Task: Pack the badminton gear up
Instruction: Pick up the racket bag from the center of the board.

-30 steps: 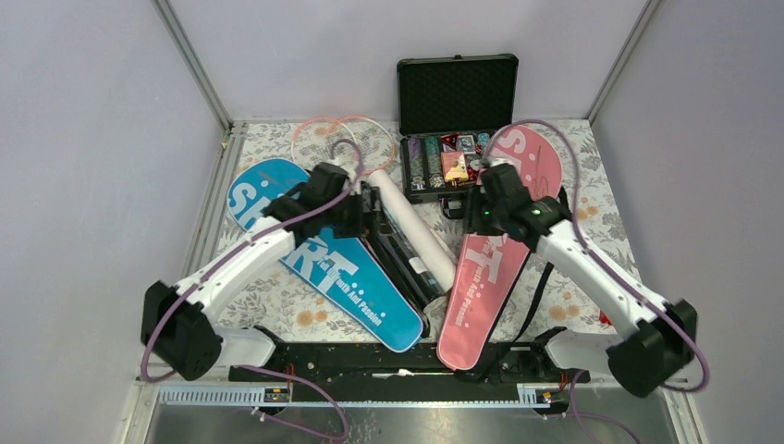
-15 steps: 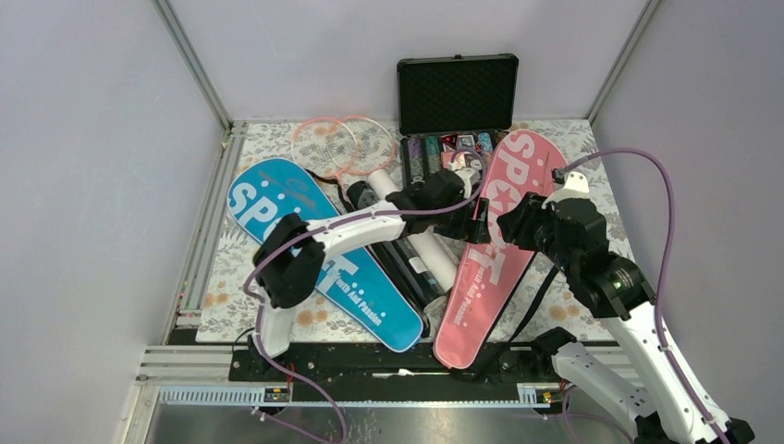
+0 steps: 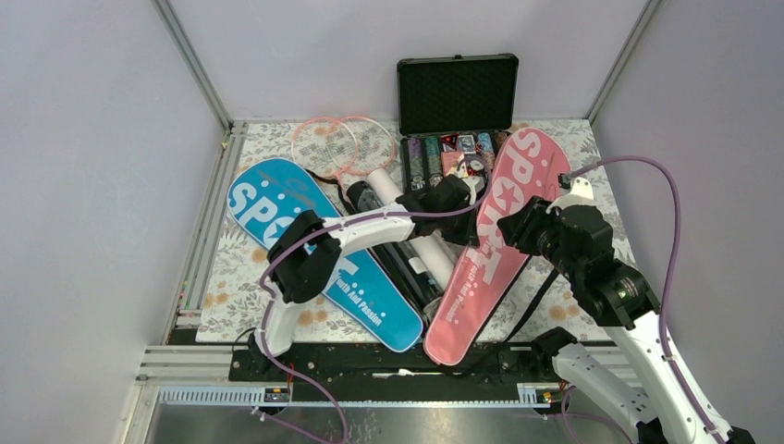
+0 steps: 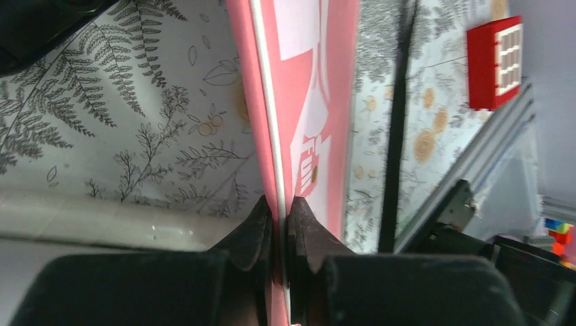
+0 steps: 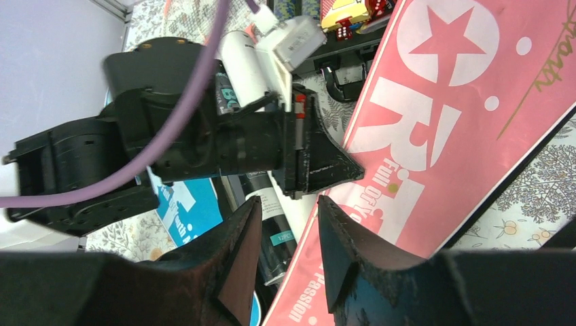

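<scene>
Pink cover (image 3: 490, 264): large white letters "SPO", the O drawn as a circle with a star; "R" follows in the right wrist view. Small white print beside them: "Full Of Yo…" and "Passion". The gold script by its edge is not legible.
Blue cover (image 3: 268, 203): white "SPO", small print "Youth And Passion".
Dark tube (image 5: 268, 210): teal label, print too small to read.

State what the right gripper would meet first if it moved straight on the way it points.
Probably the left gripper, shut on the edge of the pink cover straight ahead; depth is unclear, so the cover might come first.
</scene>
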Tool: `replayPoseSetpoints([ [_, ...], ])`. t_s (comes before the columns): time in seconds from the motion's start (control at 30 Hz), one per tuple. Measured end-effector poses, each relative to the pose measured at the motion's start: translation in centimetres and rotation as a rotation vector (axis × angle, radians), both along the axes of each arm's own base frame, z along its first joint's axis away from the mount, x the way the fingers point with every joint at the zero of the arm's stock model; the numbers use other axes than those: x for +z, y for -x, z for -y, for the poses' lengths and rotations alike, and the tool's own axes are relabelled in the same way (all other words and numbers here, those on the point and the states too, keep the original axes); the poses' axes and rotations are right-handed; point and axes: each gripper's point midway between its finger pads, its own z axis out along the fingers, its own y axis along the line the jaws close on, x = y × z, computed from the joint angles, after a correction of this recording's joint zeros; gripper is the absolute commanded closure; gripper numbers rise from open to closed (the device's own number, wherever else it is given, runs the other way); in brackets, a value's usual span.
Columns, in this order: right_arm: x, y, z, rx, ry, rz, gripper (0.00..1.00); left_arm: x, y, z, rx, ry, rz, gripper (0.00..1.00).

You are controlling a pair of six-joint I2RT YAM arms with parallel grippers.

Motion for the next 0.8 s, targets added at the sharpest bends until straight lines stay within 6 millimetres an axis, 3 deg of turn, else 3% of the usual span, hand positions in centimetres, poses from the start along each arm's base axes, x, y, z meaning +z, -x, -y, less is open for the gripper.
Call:
replayPoseSetpoints([
  [0.1,0.4,0.2,0.1,-0.003,-0.012,0.011,0.59,3.2,0.5,-0.6,0.004,0.045,0.027,1.0],
  [0.23,1.5,0.4,0.2,-0.005,-0.031,0.038,0.61,10.4,1.6,-2.9,0.03,0.156,0.094,1.0],
  [0.33,2.0,0.4,0.2,-0.006,-0.039,0.047,0.61,17.8,1.5,-6.0,0.097,0.293,0.174,1.0],
  [0.4,1.9,0.3,0.1,-0.005,-0.035,0.041,0.61,22.2,0.8,-9.4,0.176,0.386,0.238,1.0],
  [0.47,1.4,0.0,-0.3,0.005,-0.029,0.019,0.61,24.8,-0.1,-13.2,0.265,0.44,0.296,1.0],
  [0.6,0.0,-1.1,-1.9,0.058,-0.015,-0.048,0.61,26.4,-2.6,-22.5,0.507,0.448,0.394,1.0],
  [0.8,-1.7,-3.2,-6.3,0.179,-0.008,-0.14,0.6,24.1,-3.8,-35.8,0.869,0.31,0.435,1.0],
])
